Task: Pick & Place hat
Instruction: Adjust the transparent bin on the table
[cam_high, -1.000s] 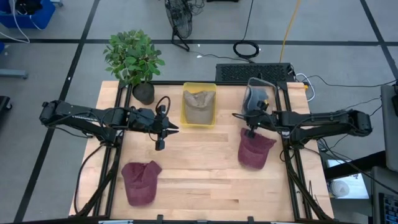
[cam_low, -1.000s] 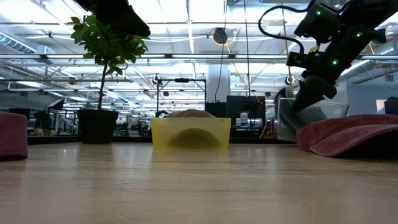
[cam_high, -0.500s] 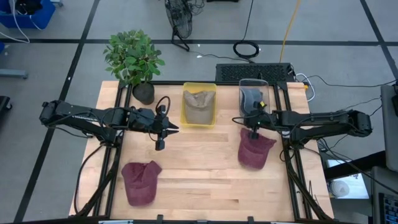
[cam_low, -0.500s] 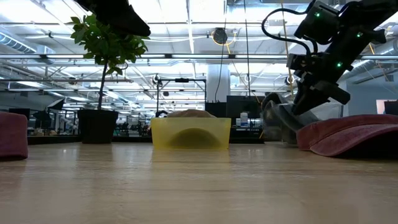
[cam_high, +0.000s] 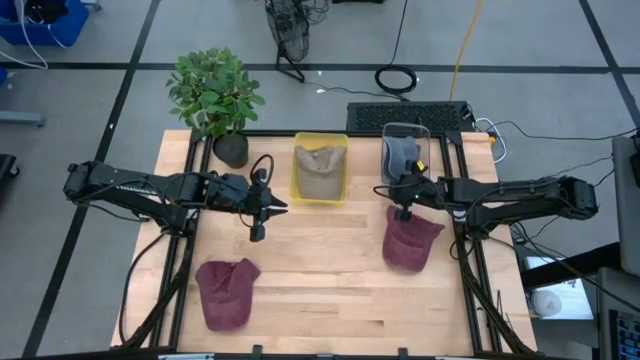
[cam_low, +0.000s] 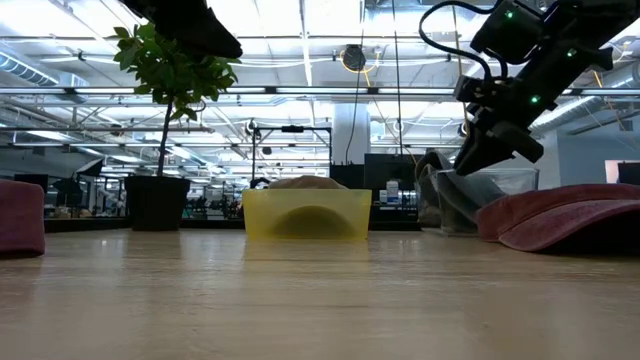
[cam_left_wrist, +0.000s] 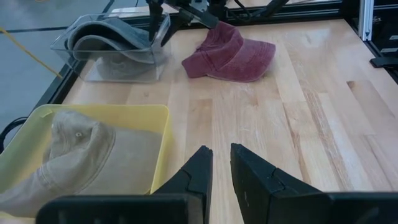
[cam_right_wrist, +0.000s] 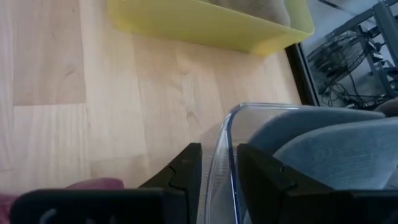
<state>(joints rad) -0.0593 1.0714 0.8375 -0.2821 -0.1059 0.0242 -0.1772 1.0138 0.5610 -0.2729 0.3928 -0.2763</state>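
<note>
At bench's back edge, right gripper (cam_high: 404, 196) fingers straddling clear bin (cam_high: 403, 152) rim, narrowly parted; left gripper (cam_high: 262, 207) mid-bench, narrow, empty.

You have bright, even overhead light on the table (cam_high: 320, 290); shadows stay soft. In the low view, ceiling lamps (cam_low: 300, 45) glare, the near tabletop blurs, and the arms read as dark silhouettes

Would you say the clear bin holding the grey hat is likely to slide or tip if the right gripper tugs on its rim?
Probably yes. The clear bin looks thin-walled and holds only a soft grey hat, so it is likely light and may slide on the smooth wooden table. With the right gripper straddling one rim, a lift there could tilt it rather than raise it level.
</note>
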